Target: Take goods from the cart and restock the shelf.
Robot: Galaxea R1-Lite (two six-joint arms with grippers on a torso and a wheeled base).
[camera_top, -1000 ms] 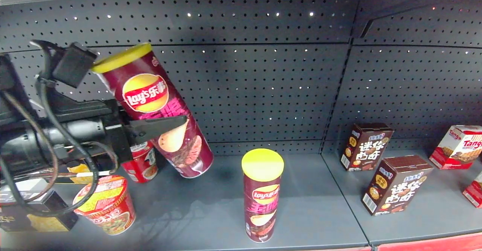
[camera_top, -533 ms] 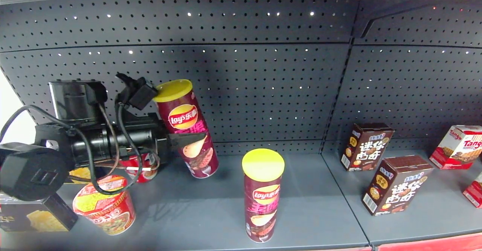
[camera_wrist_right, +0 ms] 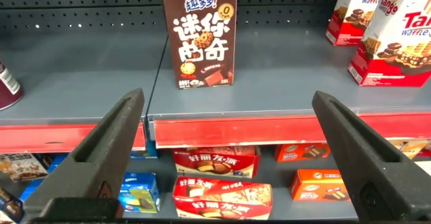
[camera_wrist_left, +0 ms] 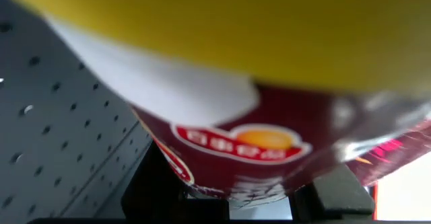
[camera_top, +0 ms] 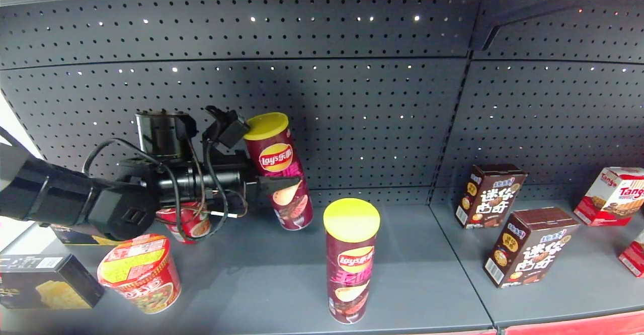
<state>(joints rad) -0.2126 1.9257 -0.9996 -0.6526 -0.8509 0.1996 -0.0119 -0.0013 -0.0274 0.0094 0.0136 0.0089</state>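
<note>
The chip can, maroon with a yellow lid, is clamped at mid-height in the left hand in the head view. It is tilted with its lid leaning to the left, near the pegboard. Its base is low at the back of the shelf; whether it touches cannot be told. A second chip can stands upright nearer the front, apart from it. A noodle cup sits at the left.

In the left wrist view, the chip can is held close up beside the pegboard.

In the right wrist view, the right hand is spread wide and holds nothing, facing a brown box upright on the shelf.
</note>
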